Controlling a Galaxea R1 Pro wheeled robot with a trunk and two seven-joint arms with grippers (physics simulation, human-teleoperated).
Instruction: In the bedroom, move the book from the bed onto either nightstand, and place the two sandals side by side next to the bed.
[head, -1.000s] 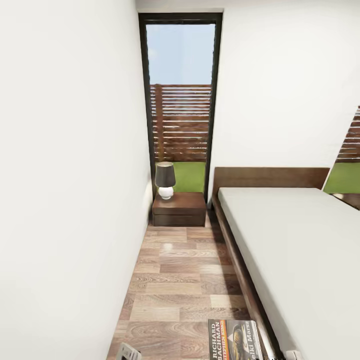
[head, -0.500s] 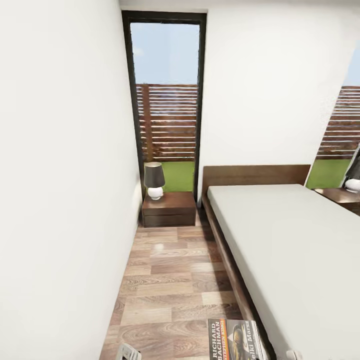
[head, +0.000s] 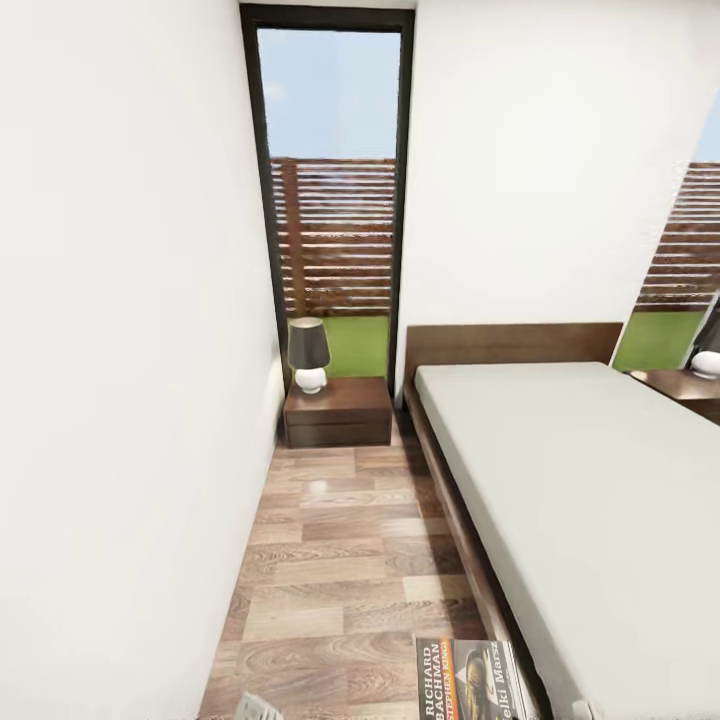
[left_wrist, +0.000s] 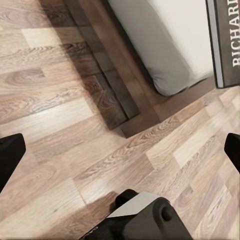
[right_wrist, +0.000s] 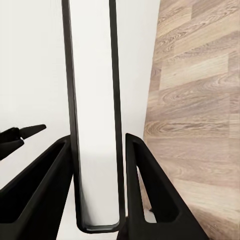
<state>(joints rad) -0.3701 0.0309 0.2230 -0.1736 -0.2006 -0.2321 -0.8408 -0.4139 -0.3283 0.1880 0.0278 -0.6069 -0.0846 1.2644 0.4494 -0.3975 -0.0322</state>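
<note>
Book, clamped edge-on between right gripper fingers for carrying to far nightstand beside bed; left gripper spread wide, empty.

**Browns, greys and one orange stripe**

Between the black fingers of the right pincer sits a book, dark-covered with white lettering and an orange band. Beside it lies the bed, its mattress pale grey and its frame dark brown. The plank floor is streaky tan wood. Beyond stands a glossy dark-brown nightstand.
</note>
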